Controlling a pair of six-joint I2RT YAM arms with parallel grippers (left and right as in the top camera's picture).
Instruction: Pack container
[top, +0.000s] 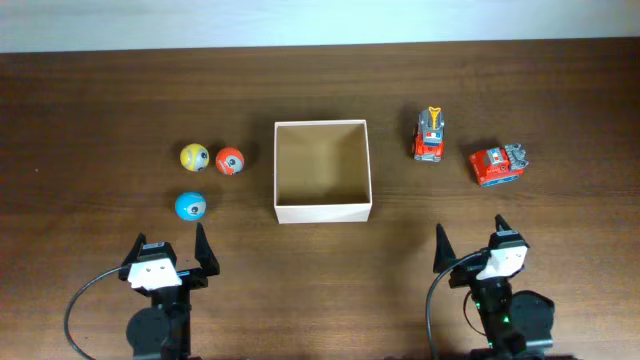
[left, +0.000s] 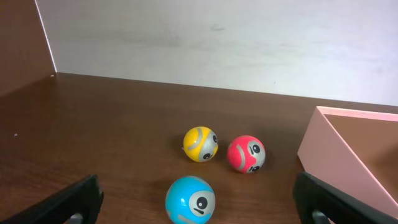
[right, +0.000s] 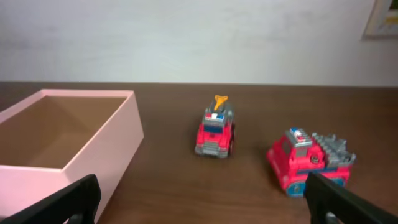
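The cream cardboard container (top: 322, 170) stands empty at the table's middle; it also shows in the left wrist view (left: 348, 152) and the right wrist view (right: 68, 143). Left of it lie a yellow ball (top: 194, 157), a red ball (top: 229, 161) and a blue ball (top: 190, 206). Right of it stand a red toy truck with a yellow crane (top: 431, 135) and a red fire truck (top: 498, 164). My left gripper (top: 171, 252) is open and empty, just in front of the blue ball (left: 190, 199). My right gripper (top: 471, 245) is open and empty, near the fire truck (right: 310, 160).
The brown wooden table (top: 100, 110) ends at a pale wall at the back. A brown panel (left: 22, 43) stands at the far left in the left wrist view.
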